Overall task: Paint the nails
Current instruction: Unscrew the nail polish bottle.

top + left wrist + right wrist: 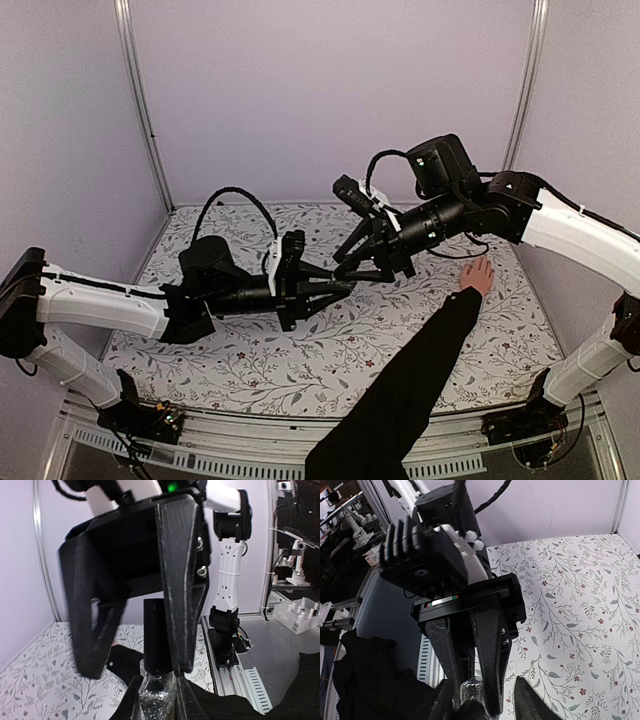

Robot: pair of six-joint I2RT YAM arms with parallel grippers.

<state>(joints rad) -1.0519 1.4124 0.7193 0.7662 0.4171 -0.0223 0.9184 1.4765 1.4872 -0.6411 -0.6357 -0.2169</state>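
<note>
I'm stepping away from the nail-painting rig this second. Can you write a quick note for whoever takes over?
Left gripper: shut on the bottle, held above the table.
Right gripper: open, one finger on each side of the cap, not clamped.
Hand: resting on the table at the right, clear of both grippers.
Done: bottle picked up; cap on.
Left: take the cap off and paint the nails, which are too small here to tell whether any is painted.
</note>
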